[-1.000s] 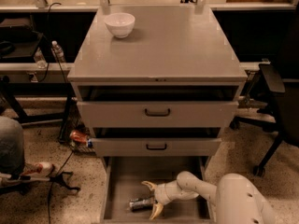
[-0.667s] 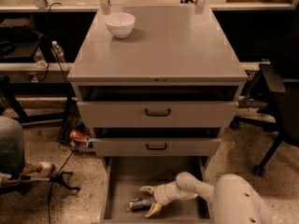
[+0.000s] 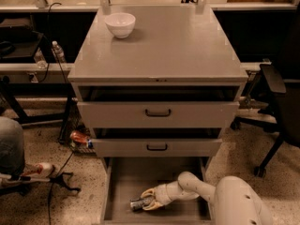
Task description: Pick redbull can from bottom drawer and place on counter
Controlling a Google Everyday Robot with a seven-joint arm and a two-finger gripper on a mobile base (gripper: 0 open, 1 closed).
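The redbull can (image 3: 137, 204), small and silvery, lies on its side on the floor of the bottom drawer (image 3: 123, 182), which is pulled out below the two upper drawers. My gripper (image 3: 149, 199) is down inside that drawer, right at the can's right end, and my white arm (image 3: 197, 187) reaches in from the lower right. The counter (image 3: 173, 41) is the broad grey top of the cabinet, well above the gripper.
A white bowl (image 3: 120, 24) sits at the counter's back left. Both upper drawers (image 3: 157, 113) stand slightly open above the arm. A reddish-orange item (image 3: 79, 137) lies in a wire basket to the left, a black chair (image 3: 276, 107) stands to the right, and cables lie at the lower left.
My gripper has edged left and drawn in around the can's right end. The can itself has stayed in place on the drawer floor.
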